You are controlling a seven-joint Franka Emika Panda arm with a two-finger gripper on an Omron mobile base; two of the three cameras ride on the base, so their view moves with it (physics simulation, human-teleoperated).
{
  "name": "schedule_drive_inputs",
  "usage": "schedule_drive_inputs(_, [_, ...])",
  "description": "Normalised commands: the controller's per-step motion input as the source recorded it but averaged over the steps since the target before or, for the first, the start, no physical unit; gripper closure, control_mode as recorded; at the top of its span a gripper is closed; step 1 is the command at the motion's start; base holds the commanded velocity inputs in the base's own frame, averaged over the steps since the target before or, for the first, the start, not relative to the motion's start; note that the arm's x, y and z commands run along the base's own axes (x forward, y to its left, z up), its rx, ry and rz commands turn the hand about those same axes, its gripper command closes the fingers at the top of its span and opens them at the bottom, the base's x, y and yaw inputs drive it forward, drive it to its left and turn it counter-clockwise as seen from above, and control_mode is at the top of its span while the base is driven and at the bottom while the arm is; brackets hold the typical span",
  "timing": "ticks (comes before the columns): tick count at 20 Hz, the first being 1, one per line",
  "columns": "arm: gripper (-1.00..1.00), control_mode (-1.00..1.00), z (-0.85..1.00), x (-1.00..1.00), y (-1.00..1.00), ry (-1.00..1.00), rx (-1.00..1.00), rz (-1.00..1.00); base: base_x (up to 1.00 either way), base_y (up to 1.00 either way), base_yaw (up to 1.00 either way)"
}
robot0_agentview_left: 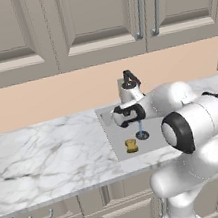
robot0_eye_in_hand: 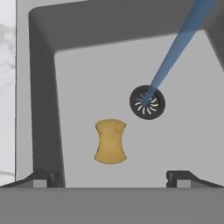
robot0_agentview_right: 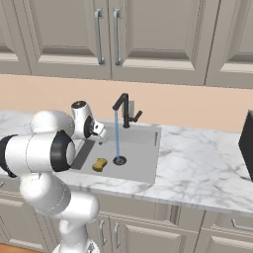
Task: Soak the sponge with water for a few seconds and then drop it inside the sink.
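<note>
Hand view: the sponge (robot0_eye_in_hand: 110,141) lies loose on the sink (robot0_eye_in_hand: 87,78) floor, near the drain (robot0_eye_in_hand: 148,102) where the water (robot0_eye_in_hand: 175,48) lands; the claw (robot0_eye_in_hand: 112,177) hangs above, spread wide, gripping nothing

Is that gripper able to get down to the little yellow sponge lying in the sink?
Probably yes. The gripper hangs open above the sink, with the sponge lying bare on the basin floor below it. The water falls into the drain beside it, not across the way.
</note>
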Motion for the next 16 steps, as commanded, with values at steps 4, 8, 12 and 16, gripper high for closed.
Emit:
schedule_drive_inputs(4, [-1.0,-1.0,0.6,-0.46,0.07,0.0,0.0,0.05,0.0,0.0,0.0])
schedule_drive_inputs(8, [-1.0,-1.0,0.53,-0.55,0.13,0.0,0.0,0.06,0.0,0.0,0.0])
schedule_drive_inputs(12, [-1.0,-1.0,0.54,-0.52,0.04,0.0,0.0,0.07,0.0,0.0,0.0])
schedule_drive_inputs(16, [-1.0,-1.0,0.46,-0.56,0.02,0.0,0.0,0.05,0.0,0.0,0.0])
